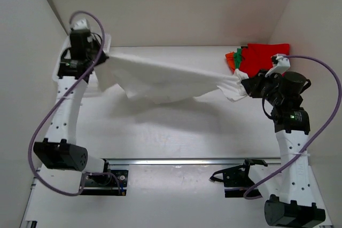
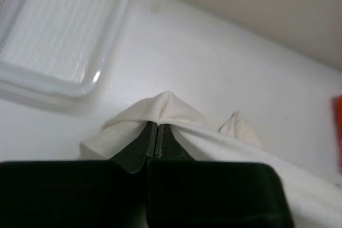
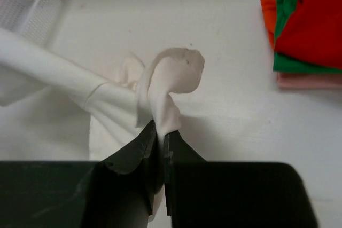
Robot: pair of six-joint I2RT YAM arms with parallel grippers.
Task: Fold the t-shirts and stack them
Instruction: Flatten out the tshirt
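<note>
Top external: white t-shirt [image 1: 160, 81] hangs stretched above the desk [image 1: 176, 132] between the arms, left tool [image 1: 101, 57] clamped tight on one end at back-left, right tool [image 1: 243, 85] clamped tight on the bunched other end. Folded red t-shirt [image 1: 265, 57] lies over a green t-shirt [image 1: 238, 57] and an orange t-shirt [image 1: 230, 60] at back-right, just behind the right tool. Left wrist view shows a white mesh basket [image 2: 59, 30] on the desk.

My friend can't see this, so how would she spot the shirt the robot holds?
Start at the white table. Stretched above it between the left gripper and right gripper is a large plain white cotton t-shirt. Unlike the folded red, green and orange shirts stacked far right, it hangs unfolded.
</note>
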